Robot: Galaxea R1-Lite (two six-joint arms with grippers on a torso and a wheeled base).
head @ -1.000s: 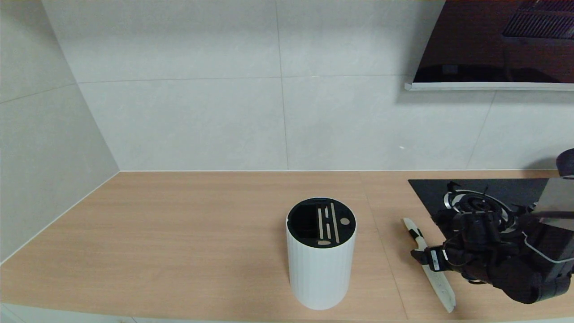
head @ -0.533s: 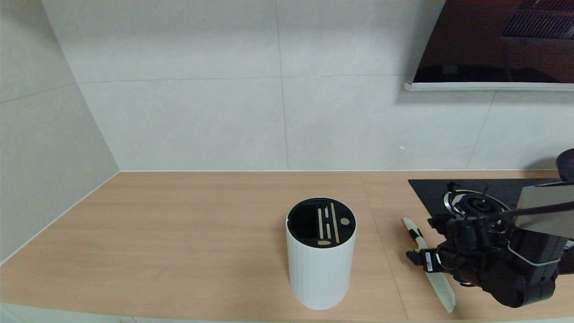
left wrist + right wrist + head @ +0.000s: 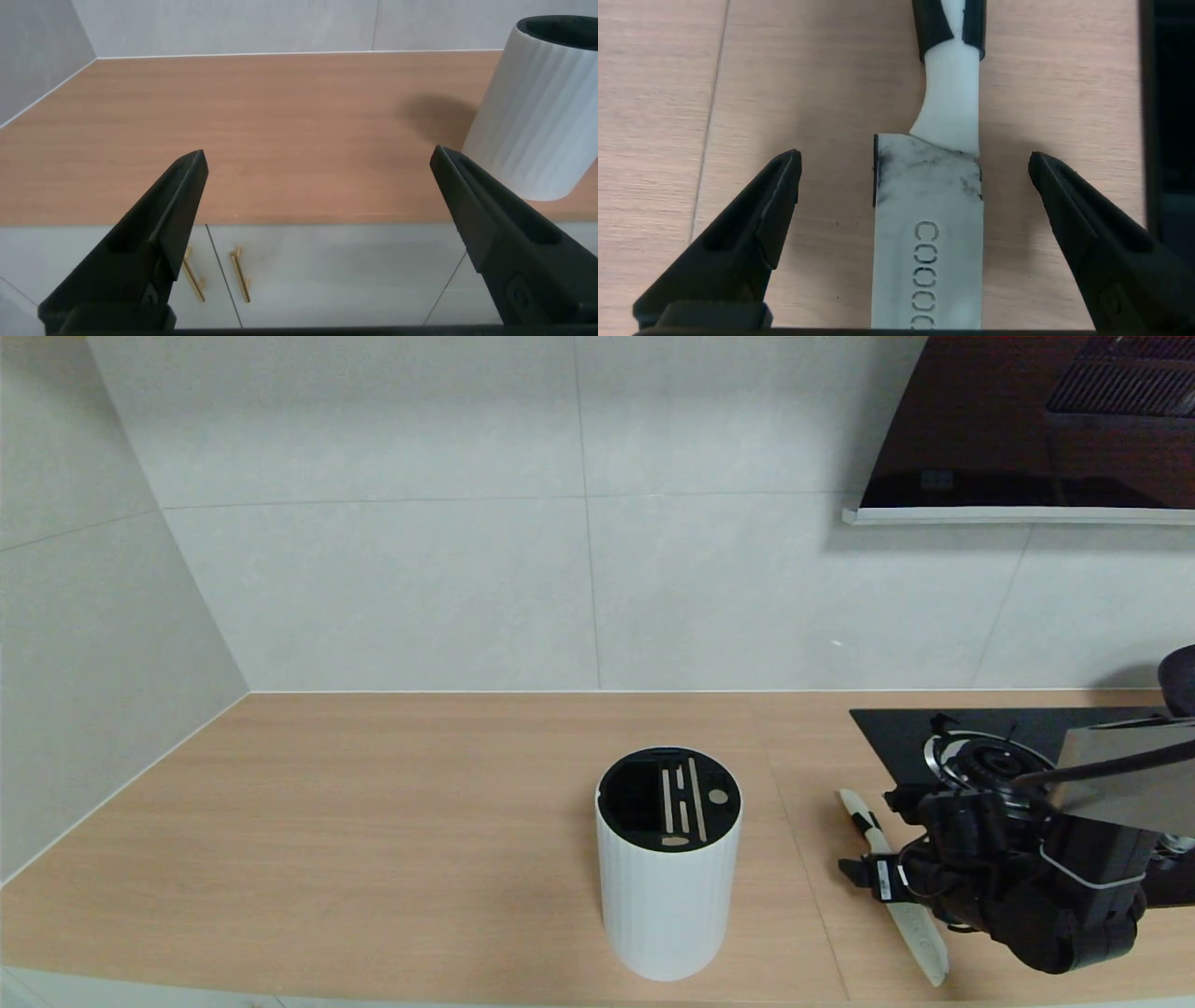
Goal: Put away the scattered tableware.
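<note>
Nudged left across the last sec, by the head view: right gripper (image 3: 920,238), spread wide and clamping nothing, astride the blade of the knife (image 3: 920,938) near its handle, a gap showing on each side. No shift seen in knife or in white ribbed holder (image 3: 667,896); same camera framing throughout.

Lying flat on the wooden counter (image 3: 373,821), at the robot's right, btwn holder and hob (image 3: 892,728), handle end pointing toward the wall, tip toward the front edge. Speckled grey at the blade's heel, w/ a row of stamped ovals further along.

Masked in the head view by the black gripper body: the knife's mid-section. Cut off in the right wrist view: blade tip and handle end. Height of the fingertips above the counter not clear.

Held apart too, empty: left gripper (image 3: 322,243), low at the counter's front edge, holder near on one side, gold cabinet handles (image 3: 238,275) below.

Upright mid-counter, well apart from the knife: holder, black top w/ slots and a square well. Beyond, burner (image 3: 980,758) on the hob, dark range hood (image 3: 1027,429) on the tiled wall.
</note>
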